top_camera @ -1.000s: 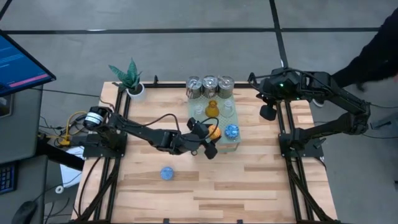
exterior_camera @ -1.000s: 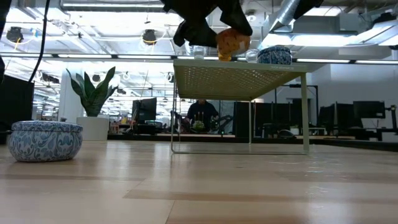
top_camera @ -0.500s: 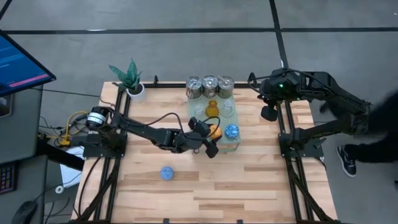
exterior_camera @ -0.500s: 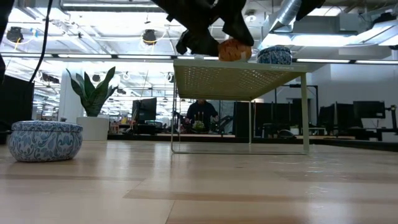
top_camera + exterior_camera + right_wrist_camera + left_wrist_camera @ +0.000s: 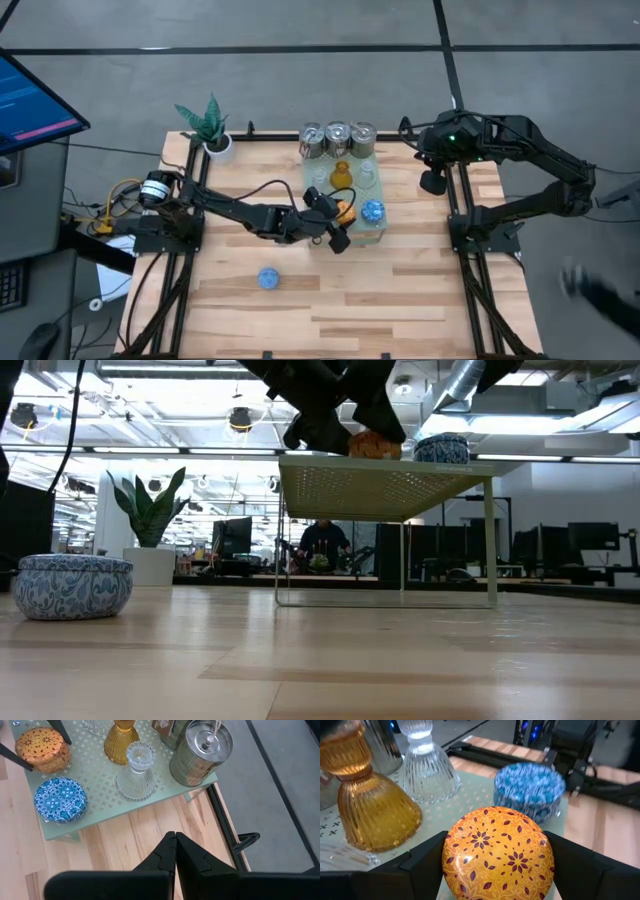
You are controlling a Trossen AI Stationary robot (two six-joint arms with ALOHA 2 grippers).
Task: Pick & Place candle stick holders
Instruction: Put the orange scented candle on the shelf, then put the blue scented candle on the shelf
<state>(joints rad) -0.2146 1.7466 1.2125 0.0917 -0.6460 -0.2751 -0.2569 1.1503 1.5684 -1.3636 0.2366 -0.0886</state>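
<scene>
My left gripper (image 5: pixel 340 218) is shut on the orange round holder (image 5: pixel 497 852), which stands on the pale-green perforated shelf (image 5: pixel 385 480). On the shelf beside it stand a blue round holder (image 5: pixel 529 790), an amber glass holder (image 5: pixel 375 805), two clear glass holders (image 5: pixel 427 770) and three silver cups (image 5: pixel 337 138). A second blue round holder (image 5: pixel 268 278) rests on its base on the table at the near left. My right gripper (image 5: pixel 175 842) is shut and empty, high by the table's far right corner. My left gripper pinches the orange holder's round side wall (image 5: pixel 451 862) between its two fingers, one (image 5: pixel 427 860) on each side. The fingers come from the table's left, slanting down. The holder stands upright with its base on the shelf top (image 5: pixel 372 456).
A green plant in a white pot (image 5: pixel 210 128) stands at the table's far left corner. The table's near half holds only the blue holder. The shelf stands on thin legs (image 5: pixel 490 540) at the middle far side. A monitor (image 5: pixel 30 95) is off the table's left.
My left gripper has gone down with the orange holder. The holder was tilted and clear of the shelf; now it is level, with its base on the shelf top.
</scene>
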